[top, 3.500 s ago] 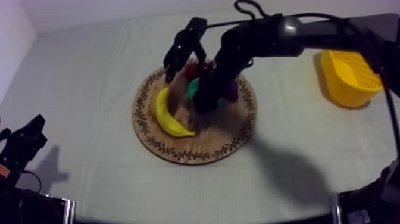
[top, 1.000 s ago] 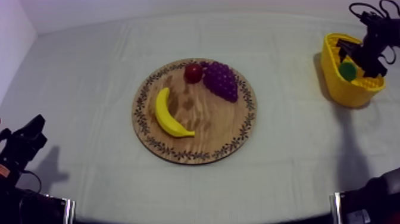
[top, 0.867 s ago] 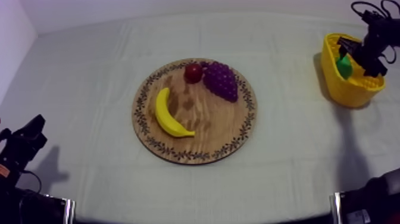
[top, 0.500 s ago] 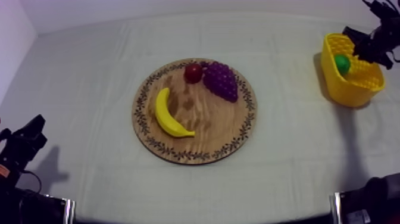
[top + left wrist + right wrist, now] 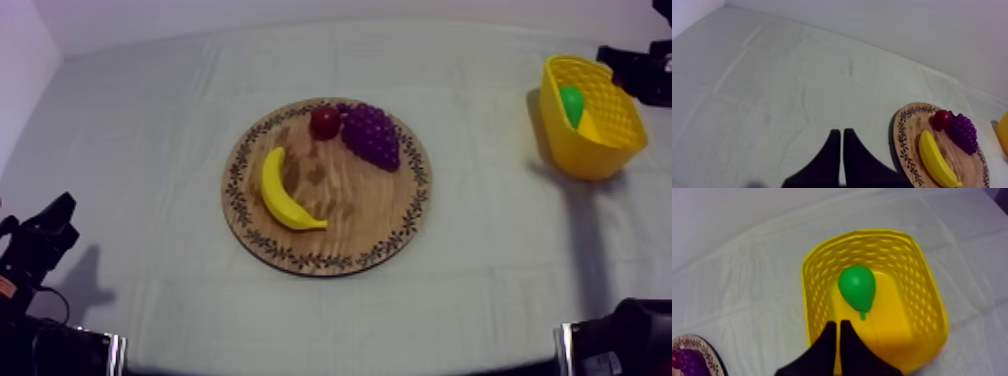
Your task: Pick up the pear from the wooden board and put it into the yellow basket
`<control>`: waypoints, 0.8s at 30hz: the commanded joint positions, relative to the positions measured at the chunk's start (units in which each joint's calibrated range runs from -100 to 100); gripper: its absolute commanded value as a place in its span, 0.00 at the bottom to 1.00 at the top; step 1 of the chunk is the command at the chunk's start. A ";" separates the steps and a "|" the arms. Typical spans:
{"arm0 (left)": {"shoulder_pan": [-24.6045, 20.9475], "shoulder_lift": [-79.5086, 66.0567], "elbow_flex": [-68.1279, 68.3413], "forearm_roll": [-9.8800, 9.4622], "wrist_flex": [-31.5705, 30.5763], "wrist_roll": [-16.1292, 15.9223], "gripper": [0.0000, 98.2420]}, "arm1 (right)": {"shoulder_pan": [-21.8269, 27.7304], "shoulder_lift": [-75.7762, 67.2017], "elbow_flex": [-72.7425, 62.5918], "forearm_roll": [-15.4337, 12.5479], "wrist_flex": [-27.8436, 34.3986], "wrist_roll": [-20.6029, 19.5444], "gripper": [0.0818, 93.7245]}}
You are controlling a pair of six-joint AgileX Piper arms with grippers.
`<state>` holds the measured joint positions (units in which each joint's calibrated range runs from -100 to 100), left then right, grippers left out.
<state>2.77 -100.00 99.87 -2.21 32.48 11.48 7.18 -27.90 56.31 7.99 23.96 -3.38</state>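
Pear (image 5: 857, 287) gone from wooden board (image 5: 345, 205) since earlier — now lying loose in yellow basket (image 5: 817, 288), far right. Right gripper (image 5: 838, 323) drawn back above basket, fingers together in narrow wedge, empty — drop looks done. Left gripper (image 5: 838, 132) parked near left, fingers also together, idle.

- You have the wooden board (image 5: 352, 222) at the middle of the frame in the top view, on the table (image 5: 140, 120).
- On the wooden board, the banana (image 5: 285, 192) lies toward the left side.
- At its upper edge you'll find the small red fruit (image 5: 324, 122), with the bunch of grapes (image 5: 371, 136) just beside it on the right.
- Look to the upper right of the frame for the basket (image 5: 598, 152), well apart from the wooden board.
- The pear (image 5: 571, 104) lies inside the basket, by its left wall.
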 commanded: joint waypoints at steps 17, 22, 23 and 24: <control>0.01 0.00 0.02 -0.02 0.01 -0.01 0.00 | 3.00 -44.09 33.25 -16.81 4.32 20.43 0.04; 0.01 0.00 0.02 -0.02 0.01 0.00 0.00 | 1.32 -52.19 37.95 -15.70 6.66 19.41 0.05; 0.01 0.00 0.02 -0.02 0.01 0.01 0.00 | 1.00 -53.83 38.64 -15.39 7.30 19.27 0.05; 0.01 0.00 0.02 -0.02 0.01 0.03 0.00 | 0.66 -55.57 39.35 -15.04 8.06 19.12 0.05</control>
<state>2.77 -100.00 99.87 -2.21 32.48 11.48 8.16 -79.15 94.64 -7.41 31.21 17.21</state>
